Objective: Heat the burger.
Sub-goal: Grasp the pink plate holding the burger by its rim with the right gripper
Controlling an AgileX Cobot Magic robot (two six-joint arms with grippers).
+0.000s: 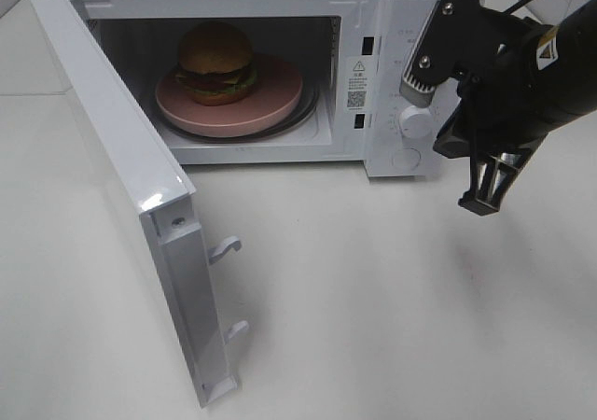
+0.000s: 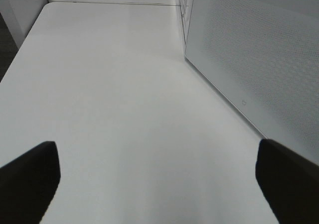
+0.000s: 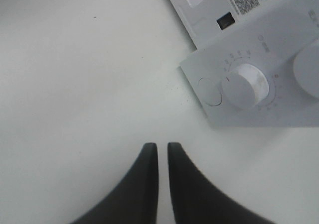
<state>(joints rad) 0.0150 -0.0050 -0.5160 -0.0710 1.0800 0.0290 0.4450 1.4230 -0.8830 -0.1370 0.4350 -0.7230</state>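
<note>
The burger (image 1: 216, 62), with a golden-brown bun, lettuce and red filling, sits on a round pink plate (image 1: 270, 101) inside the open white microwave (image 1: 373, 28). My right gripper (image 1: 485, 196) hangs shut and empty in front of the microwave's control panel, just right of and below its lower knob (image 1: 415, 121). In the right wrist view the gripper (image 3: 163, 147) has its fingers nearly touching above the bare table, near the knob (image 3: 244, 84) and a round button (image 3: 209, 91). My left gripper (image 2: 157, 154) is open and empty over the table and is out of the exterior high view.
The microwave door (image 1: 121, 159) stands swung wide open toward the front left, its latch hooks (image 1: 227, 246) sticking out. The left wrist view shows the door's meshed panel (image 2: 259, 59) close beside my left gripper. The white table (image 1: 373, 299) lies in front.
</note>
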